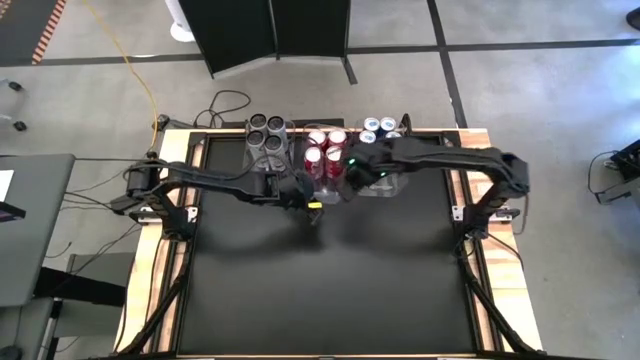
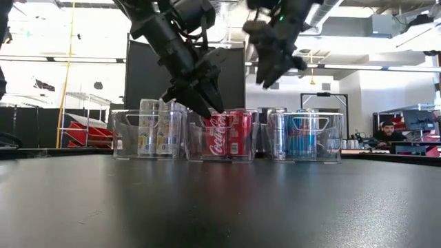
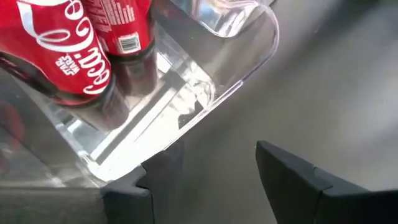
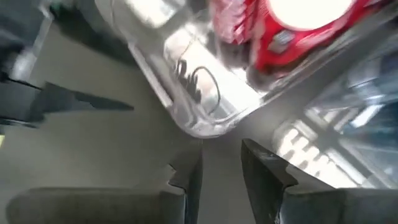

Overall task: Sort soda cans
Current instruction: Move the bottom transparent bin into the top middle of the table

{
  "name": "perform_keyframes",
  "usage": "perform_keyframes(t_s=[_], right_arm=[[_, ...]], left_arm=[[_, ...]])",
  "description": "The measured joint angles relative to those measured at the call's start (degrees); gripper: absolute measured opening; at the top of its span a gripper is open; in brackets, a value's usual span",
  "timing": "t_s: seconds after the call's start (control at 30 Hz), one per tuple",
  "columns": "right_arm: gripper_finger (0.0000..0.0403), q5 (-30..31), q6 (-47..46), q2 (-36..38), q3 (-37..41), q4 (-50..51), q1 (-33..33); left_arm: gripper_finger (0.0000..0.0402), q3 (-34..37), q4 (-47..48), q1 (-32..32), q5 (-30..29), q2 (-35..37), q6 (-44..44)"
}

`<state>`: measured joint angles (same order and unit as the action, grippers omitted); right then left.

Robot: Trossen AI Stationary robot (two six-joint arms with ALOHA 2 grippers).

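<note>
Three clear bins stand in a row at the table's far edge. The left bin holds dark grey soda cans, the middle bin red cans, the right bin blue-and-silver cans. All cans stand upright on the bin floors. My left gripper hangs open and slanting down just in front of the middle bin's near wall, with nothing between its fingers. My right gripper is higher, above the near corner of the middle bin, its fingers a narrow gap apart and empty.
The black tabletop lies bare from the bins to the near edge, inside a wooden frame. The two arms reach in from the left and right and nearly meet in front of the middle bin. A person sits far behind the table.
</note>
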<state>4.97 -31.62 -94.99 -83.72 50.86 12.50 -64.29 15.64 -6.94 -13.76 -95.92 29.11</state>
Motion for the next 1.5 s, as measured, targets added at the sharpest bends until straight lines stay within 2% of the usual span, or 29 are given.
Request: perform_keyframes(t_s=[0.13,0.27,0.57,0.7,0.9,1.03,1.2,1.33,1.5], right_arm=[[0.0123,4.40,-0.02,5.60,0.00,3.09,3.09],[0.0121,8.68,0.11,9.61,0.31,9.78,9.71],[0.0120,8.10,1.30,18.14,10.62,9.92,25.80],[0.0120,4.14,0.58,21.24,16.15,7.92,34.18],[0.0120,2.14,1.59,22.04,23.72,6.24,40.11],[0.0120,-1.60,2.60,21.86,28.31,0.46,41.02],[0.0120,-5.41,4.66,21.91,34.83,-12.03,41.94],[0.0120,-5.44,2.81,21.91,38.44,-17.91,44.91],[0.0120,-5.54,1.68,21.79,40.71,-23.52,47.83]], left_arm=[[0.0197,-0.05,0.19,-1.49,1.61,0.00,0.02],[0.0197,-0.05,0.04,-1.82,1.25,-0.26,0.06],[0.0197,0.06,-4.51,-3.20,0.87,-0.81,1.74],[0.0196,0.06,-9.34,-4.24,0.91,-1.43,2.66],[0.0196,-0.07,-14.52,-4.70,3.39,-4.09,3.78],[0.0196,-0.62,-14.38,-4.67,3.46,-5.29,5.32],[0.0196,-0.62,-13.47,-4.66,3.51,-4.49,7.18],[0.0196,-0.57,-12.74,-4.71,2.64,-1.68,8.16],[0.0196,-0.59,-9.80,-4.98,-1.14,2.97,7.25]])
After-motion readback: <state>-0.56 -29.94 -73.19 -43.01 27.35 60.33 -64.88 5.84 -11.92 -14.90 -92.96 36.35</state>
